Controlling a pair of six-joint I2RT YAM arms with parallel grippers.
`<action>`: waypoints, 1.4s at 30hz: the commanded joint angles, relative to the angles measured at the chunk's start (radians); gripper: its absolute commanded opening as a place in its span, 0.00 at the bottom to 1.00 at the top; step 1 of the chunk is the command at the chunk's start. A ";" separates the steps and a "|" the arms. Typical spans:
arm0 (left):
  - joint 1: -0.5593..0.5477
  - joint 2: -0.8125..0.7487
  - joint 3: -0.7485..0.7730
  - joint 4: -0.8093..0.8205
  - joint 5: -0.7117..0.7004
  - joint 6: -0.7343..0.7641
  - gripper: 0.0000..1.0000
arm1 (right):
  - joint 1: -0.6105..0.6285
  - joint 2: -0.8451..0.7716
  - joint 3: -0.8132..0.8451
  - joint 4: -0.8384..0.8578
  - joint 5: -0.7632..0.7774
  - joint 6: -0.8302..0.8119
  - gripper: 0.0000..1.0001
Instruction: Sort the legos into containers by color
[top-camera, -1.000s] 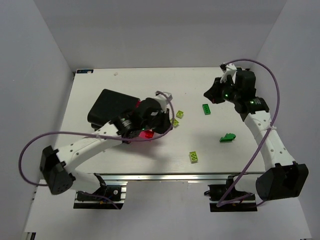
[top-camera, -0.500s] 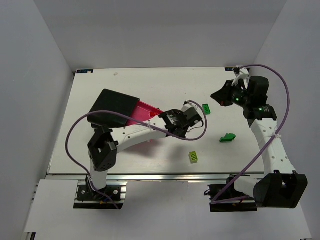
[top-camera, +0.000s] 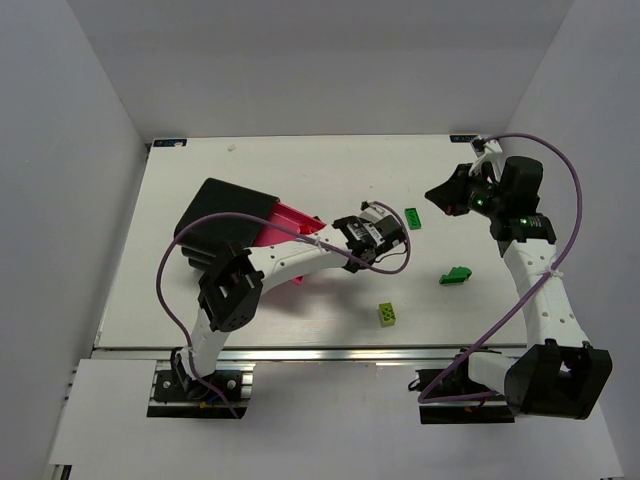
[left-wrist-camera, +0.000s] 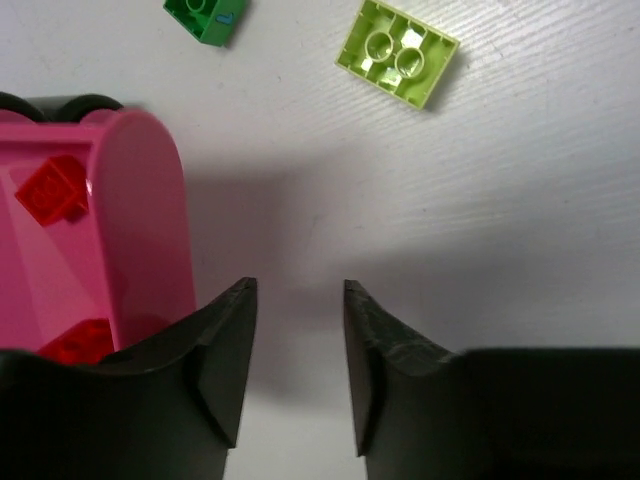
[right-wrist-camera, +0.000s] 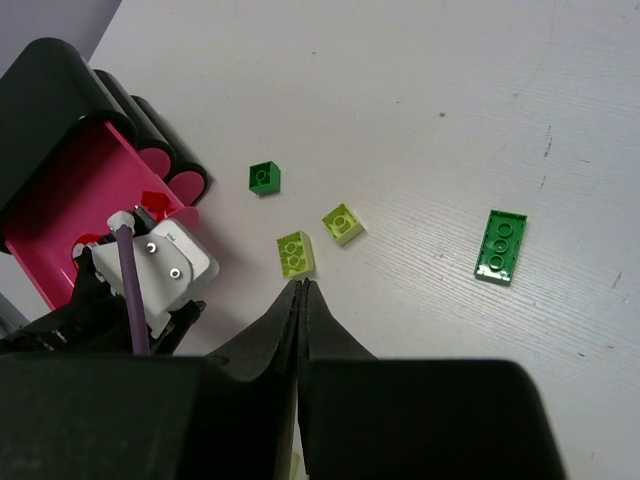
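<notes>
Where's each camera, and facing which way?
Top external: above and behind, looking down at the table; left arm, right arm show.
Left wrist: on left arm, looks down past open left end effector at pink drawer, lime lego.
Right wrist: on right arm, looks down past shut right end effector at scattered legos.
Shared: pink drawer, in all three.

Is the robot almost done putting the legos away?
Not nearly. Done: two red legos lie in the open pink drawer. In hand: nothing; the left hand is open and empty beside that drawer, and the right hand is shut with nothing showing in it. Left: several dark green legos and lime legos lie loose on the table.
</notes>
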 joint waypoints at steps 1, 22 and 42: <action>0.015 -0.016 0.000 -0.038 -0.051 -0.004 0.53 | -0.009 -0.019 -0.009 0.039 -0.034 -0.011 0.00; 0.087 -0.045 0.001 -0.107 -0.158 -0.023 0.84 | -0.021 -0.017 -0.018 0.041 -0.072 -0.017 0.00; 0.151 -0.169 -0.034 -0.116 -0.221 0.007 0.88 | -0.032 -0.014 -0.019 0.039 -0.077 -0.022 0.00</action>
